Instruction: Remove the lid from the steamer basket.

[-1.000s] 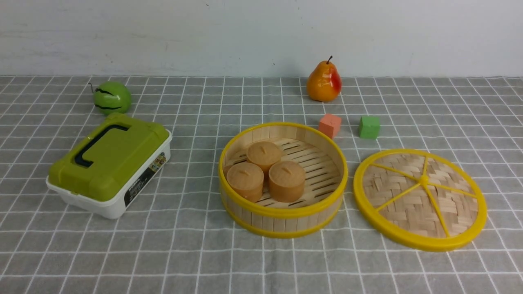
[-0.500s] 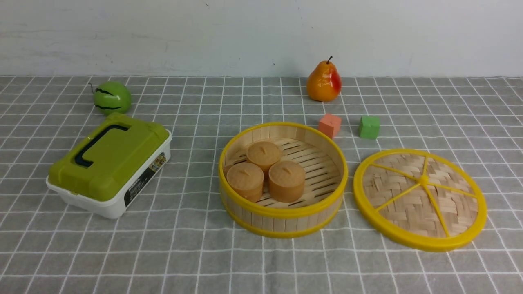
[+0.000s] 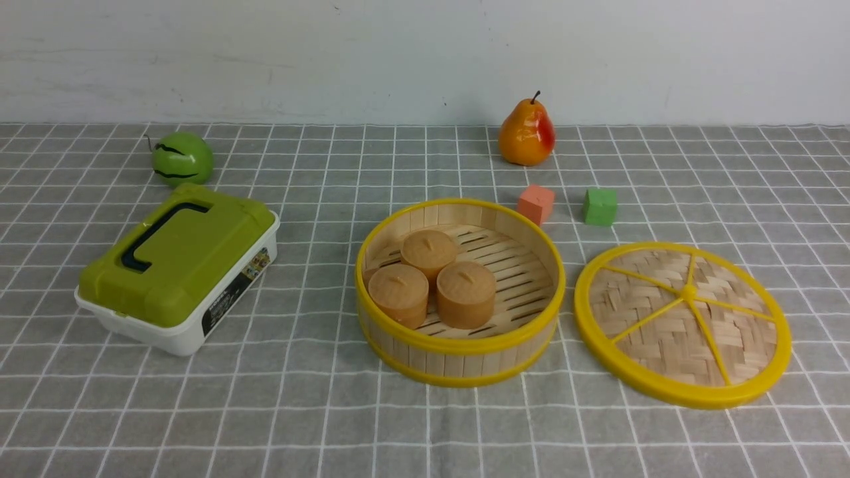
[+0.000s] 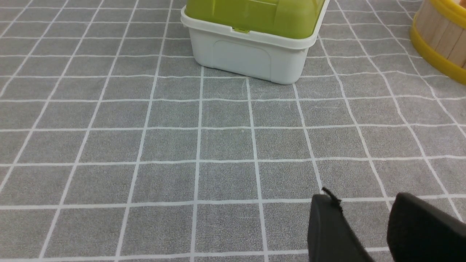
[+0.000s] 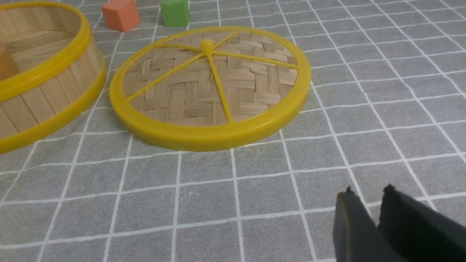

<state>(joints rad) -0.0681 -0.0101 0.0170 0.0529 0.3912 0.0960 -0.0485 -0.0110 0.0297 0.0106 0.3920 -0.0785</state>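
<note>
The steamer basket point(image 3: 459, 348) stands uncovered in the middle of the cloth, with three brown round buns point(image 3: 465, 292) inside. The lid point(image 3: 664, 332) lies flat on the cloth just to its right, apart from it. Neither gripper shows in the front view. In the right wrist view the lid point(image 5: 189, 98) and basket wall point(image 5: 47, 91) lie ahead of my right gripper point(image 5: 367, 191), which is empty with its fingers nearly together. My left gripper point(image 4: 362, 196) is empty over bare cloth, fingers apart; the basket's edge point(image 4: 440, 40) shows at the side.
A white box with an olive-green lid point(image 3: 176, 265) sits to the left, also ahead in the left wrist view point(image 4: 251, 47). A green melon point(image 3: 181, 158), a pear point(image 3: 526, 135), an orange cube point(image 3: 536, 203) and a green cube point(image 3: 599, 206) stand farther back.
</note>
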